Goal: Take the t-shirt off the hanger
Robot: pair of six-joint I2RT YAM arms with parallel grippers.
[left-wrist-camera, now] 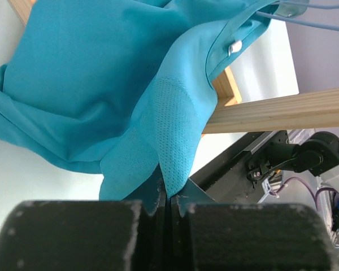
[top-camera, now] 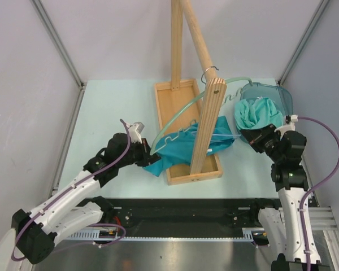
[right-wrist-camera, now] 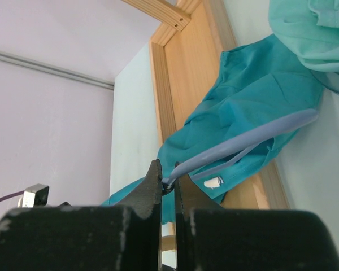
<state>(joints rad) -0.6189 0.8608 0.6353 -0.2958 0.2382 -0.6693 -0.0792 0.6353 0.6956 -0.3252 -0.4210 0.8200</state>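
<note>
A teal t-shirt [top-camera: 178,149] lies bunched over the near end of the wooden tray [top-camera: 170,99], passing behind the slanted post. My left gripper [top-camera: 148,157] is at the shirt's left edge, shut on a mesh fold of the t-shirt [left-wrist-camera: 90,84], which rises straight out of the left gripper [left-wrist-camera: 168,195]. A pale blue wire hanger [right-wrist-camera: 254,138] runs through the t-shirt [right-wrist-camera: 254,96]. My right gripper [right-wrist-camera: 169,183] is shut on that hanger's end. From above, the right gripper [top-camera: 243,135] sits at the shirt's right side, and the hanger [top-camera: 217,136] shows as a thin line.
The wooden stand's slanted post [top-camera: 206,124] crosses over the shirt. A green hanger [top-camera: 181,113] hangs from its upper bar by a metal hook. A blue-tinted bin [top-camera: 283,97] holding pale green clothes [top-camera: 259,113] stands at the right, just behind my right gripper.
</note>
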